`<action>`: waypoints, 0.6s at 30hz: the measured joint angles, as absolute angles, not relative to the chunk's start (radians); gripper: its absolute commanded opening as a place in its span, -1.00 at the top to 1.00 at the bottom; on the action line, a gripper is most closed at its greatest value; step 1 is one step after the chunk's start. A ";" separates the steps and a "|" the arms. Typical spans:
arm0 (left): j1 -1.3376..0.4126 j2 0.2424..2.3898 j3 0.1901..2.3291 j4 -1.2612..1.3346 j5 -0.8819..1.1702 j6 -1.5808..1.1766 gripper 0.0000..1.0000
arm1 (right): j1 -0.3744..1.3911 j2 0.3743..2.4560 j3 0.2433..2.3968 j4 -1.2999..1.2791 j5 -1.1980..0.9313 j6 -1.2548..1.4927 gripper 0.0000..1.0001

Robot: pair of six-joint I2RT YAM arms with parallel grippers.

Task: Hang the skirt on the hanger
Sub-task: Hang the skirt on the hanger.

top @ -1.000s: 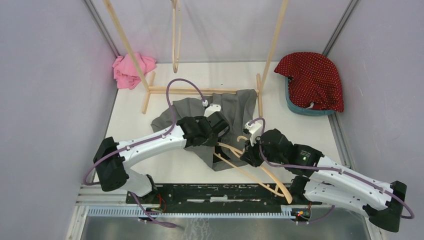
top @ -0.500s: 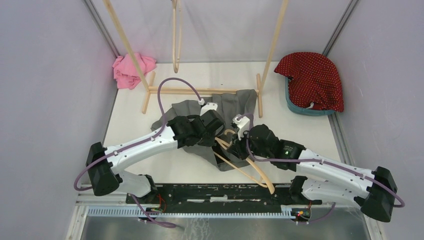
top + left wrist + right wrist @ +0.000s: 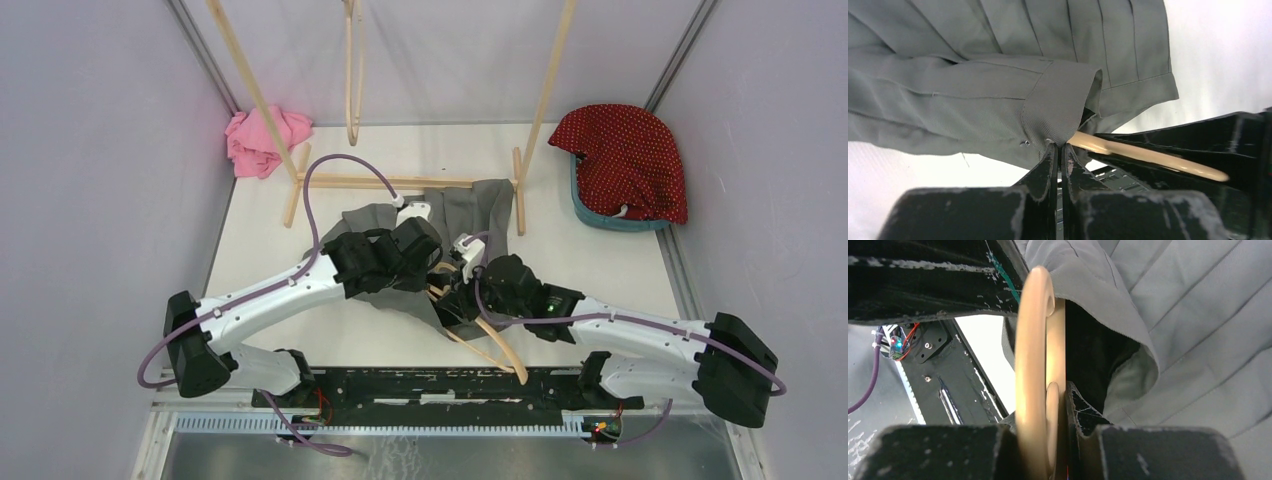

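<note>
The grey pleated skirt (image 3: 470, 205) lies crumpled mid-table. My left gripper (image 3: 432, 262) is shut on its waistband edge; in the left wrist view the gripper (image 3: 1060, 146) pinches the skirt (image 3: 998, 75) and holds the opening up. My right gripper (image 3: 455, 300) is shut on the pale wooden hanger (image 3: 495, 345), whose far end is hidden by the two grippers and the cloth. In the right wrist view the hanger (image 3: 1034, 340) stands clamped in the gripper (image 3: 1045, 410), its tip at the dark opening of the skirt (image 3: 1173, 315). The left wrist view shows the hanger (image 3: 1148, 157) passing just under the waistband.
A wooden rack (image 3: 400, 182) stands behind the skirt, with another hanger (image 3: 352, 70) hung on it. A pink cloth (image 3: 262, 140) lies at the back left. A red dotted cloth (image 3: 625, 160) covers a teal basket (image 3: 590, 215) at the back right.
My right arm has carried the hanger left, up to the skirt's opening. My left gripper has risen slightly, still holding the waistband.
</note>
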State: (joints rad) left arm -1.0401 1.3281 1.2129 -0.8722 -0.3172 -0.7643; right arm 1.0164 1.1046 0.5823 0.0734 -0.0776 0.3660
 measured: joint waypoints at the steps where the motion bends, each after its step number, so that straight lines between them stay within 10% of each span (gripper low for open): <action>1: -1.040 1.326 1.213 -0.865 -0.311 -0.764 0.93 | 1.019 1.115 0.576 0.093 -0.083 0.369 0.98; 18: -1.040 1.230 1.168 -0.817 -0.278 -0.717 -0.10 | 1.028 1.101 0.469 0.335 -0.092 0.380 0.98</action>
State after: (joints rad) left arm -1.0401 1.2301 1.1679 -0.8169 -0.2783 -0.7166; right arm 1.0279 1.1007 0.4690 0.3347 -0.0921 0.3801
